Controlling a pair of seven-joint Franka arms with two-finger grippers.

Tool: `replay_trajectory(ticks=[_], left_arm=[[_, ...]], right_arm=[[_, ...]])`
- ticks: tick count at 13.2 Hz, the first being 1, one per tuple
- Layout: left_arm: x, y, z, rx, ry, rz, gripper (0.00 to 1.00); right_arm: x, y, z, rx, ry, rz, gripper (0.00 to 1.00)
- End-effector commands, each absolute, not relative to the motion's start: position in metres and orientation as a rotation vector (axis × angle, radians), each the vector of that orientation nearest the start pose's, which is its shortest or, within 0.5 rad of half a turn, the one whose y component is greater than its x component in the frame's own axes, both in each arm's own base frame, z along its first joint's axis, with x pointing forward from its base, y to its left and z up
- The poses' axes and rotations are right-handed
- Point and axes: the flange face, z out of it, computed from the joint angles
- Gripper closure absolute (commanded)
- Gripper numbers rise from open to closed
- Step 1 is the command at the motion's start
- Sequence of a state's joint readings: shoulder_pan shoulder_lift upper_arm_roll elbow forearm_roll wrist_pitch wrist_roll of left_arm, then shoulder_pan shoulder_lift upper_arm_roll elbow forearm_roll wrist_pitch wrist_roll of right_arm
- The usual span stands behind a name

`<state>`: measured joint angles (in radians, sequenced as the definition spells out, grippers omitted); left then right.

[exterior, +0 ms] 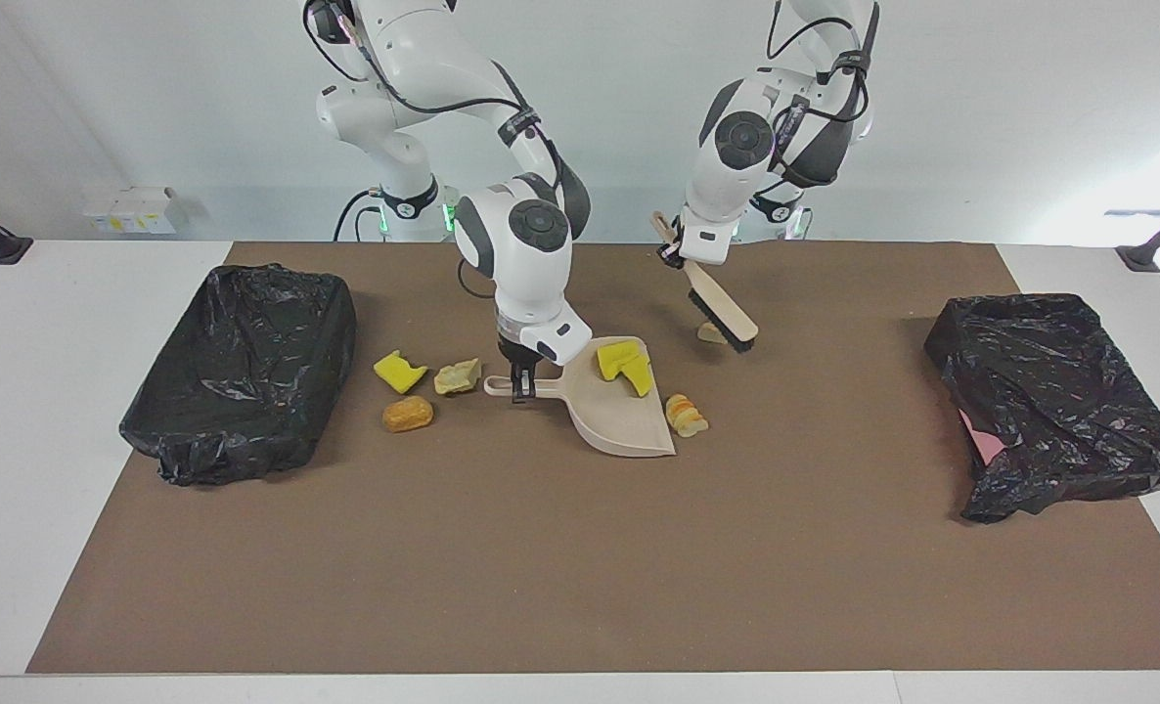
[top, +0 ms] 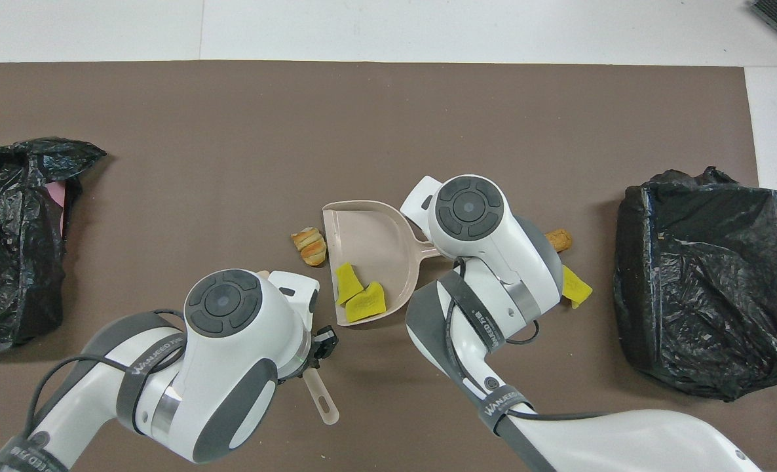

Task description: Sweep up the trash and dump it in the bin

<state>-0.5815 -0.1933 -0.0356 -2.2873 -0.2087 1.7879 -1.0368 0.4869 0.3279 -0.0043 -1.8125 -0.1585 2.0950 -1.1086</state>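
trash in pan: we see two bright yellow foam chunks (exterior: 625,366) lying in the beige plastic dustpan (exterior: 619,416), at the end of its tray nearer the robots.
trash by pan: a tan bread-like roll (exterior: 686,415) sits just beside the pan's open lip, at approx 3 o'clock of it in the facing view; still to go in.
trash loose: one yellow chunk (exterior: 399,372), a pale tan lump (exterior: 458,375) and an orange-brown lump (exterior: 408,414) lie by the pan handle, toward the right arm's end.
right gripper (exterior: 520,383): clamped on the pan handle, pan flat on the brown mat (exterior: 580,567), we reckon to keep it from sliding.
left gripper (exterior: 676,250): closed on the beige hand brush (exterior: 722,315), raised, bristles tilted down over another tan piece (exterior: 708,333).
bins: black-bagged bin (exterior: 243,372) at 9 o'clock, second black-bagged bin (exterior: 1059,401) at 3; dump not yet due.
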Motion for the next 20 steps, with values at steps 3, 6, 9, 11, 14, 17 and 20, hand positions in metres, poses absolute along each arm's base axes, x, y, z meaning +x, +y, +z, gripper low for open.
replay_trajectory(ticks=[3, 6, 9, 11, 14, 17, 20], left_arm=[[0.292, -0.222, 0.38, -2.906, -0.713, 0.495, 1.0], [0.311, -0.221, 0.355, -2.983, -0.753, 0.394, 1.0], [0.343, -0.234, 0.327, -3.082, -0.746, 0.316, 1.0], [0.373, -0.254, 0.328, -3.174, -0.711, 0.307, 1.0], [0.399, -0.277, 0.34, -3.327, -0.53, 0.323, 1.0], [0.403, -0.311, 0.353, -3.449, -0.307, 0.313, 1.0], [0.402, -0.339, 0.367, -3.48, -0.162, 0.294, 1.0]], right_arm=[[0.563, 0.286, 0.354, 1.977, 2.262, -0.114, 1.0], [0.563, 0.286, 0.353, 1.977, 2.263, -0.116, 1.0], [0.563, 0.286, 0.353, 1.977, 2.263, -0.116, 1.0], [0.563, 0.286, 0.353, 1.977, 2.263, -0.116, 1.0], [0.563, 0.286, 0.353, 1.979, 2.261, -0.116, 1.0], [0.563, 0.286, 0.353, 1.982, 2.258, -0.115, 1.0], [0.563, 0.286, 0.353, 1.982, 2.258, -0.115, 1.0]])
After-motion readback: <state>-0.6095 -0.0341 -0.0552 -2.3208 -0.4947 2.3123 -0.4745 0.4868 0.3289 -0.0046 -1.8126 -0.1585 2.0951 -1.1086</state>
